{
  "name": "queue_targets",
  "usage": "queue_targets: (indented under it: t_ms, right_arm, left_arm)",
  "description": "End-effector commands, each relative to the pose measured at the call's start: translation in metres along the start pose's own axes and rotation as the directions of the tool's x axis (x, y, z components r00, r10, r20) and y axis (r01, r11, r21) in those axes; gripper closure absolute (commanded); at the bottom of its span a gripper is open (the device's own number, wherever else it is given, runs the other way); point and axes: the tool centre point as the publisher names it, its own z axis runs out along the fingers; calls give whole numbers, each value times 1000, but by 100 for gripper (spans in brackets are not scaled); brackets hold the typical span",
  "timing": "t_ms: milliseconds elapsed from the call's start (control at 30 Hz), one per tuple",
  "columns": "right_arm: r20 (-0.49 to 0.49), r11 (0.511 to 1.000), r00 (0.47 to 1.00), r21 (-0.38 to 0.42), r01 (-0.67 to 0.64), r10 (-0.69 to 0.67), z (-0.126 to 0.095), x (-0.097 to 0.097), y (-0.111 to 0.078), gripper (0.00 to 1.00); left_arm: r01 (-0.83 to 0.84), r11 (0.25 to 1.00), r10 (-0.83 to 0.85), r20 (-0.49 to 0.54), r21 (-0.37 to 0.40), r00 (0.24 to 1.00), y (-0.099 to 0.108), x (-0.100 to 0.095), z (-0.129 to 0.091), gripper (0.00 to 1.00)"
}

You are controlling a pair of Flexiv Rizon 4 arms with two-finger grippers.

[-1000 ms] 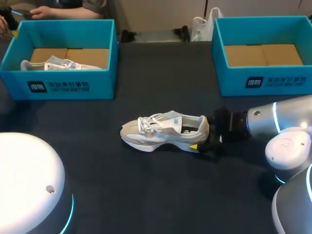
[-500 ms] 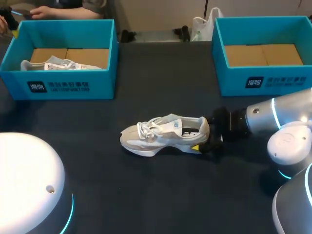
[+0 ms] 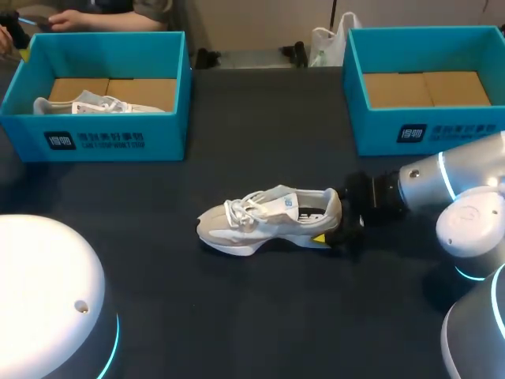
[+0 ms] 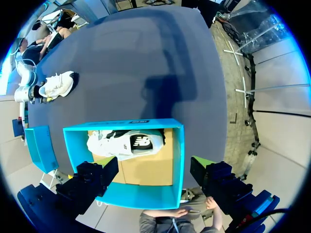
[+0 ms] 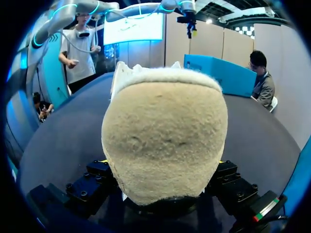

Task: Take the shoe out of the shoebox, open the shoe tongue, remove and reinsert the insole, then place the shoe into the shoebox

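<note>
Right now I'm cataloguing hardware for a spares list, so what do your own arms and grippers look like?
Both arms are rounded, glossy silver-white shells with glowing cyan rings at the joints. The left arm shows as a pale dome, and the right arm ends in a black wrist. The left gripper and right gripper have blocky black fingers with yellow tips.

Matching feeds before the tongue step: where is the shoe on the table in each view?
Head view: shoe mid-table, heel toward the right arm.
Left wrist view: small, far beyond the shoebox below.
Right wrist view: its heel fills the picture, between the fingers.
Shared landmark: the shoebox holding the other shoe.
</note>
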Motion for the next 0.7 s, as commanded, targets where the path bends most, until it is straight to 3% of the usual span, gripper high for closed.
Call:
queue_targets:
  t_ms: [33,500,633,700]
  right_arm:
    - [0,1000,1000,4,0,0,4,0,-2,100]
    - [0,1000,1000,4,0,0,4,0,-2,100]
    - [0,1000,1000,4,0,0,4,0,-2,100]
    - [0,1000,1000,4,0,0,4,0,-2,100]
  left_arm:
    - [-1,1000,1,-2,-1,1000,0,0,0,0]
    - [-1,1000,1,-2,-1,1000,0,0,0,0]
    - [82,996,-81,-72,17,994,-7,-30,-10,0]
    - [115,993,-117,-92,-19,989,-11,-44,-14,0]
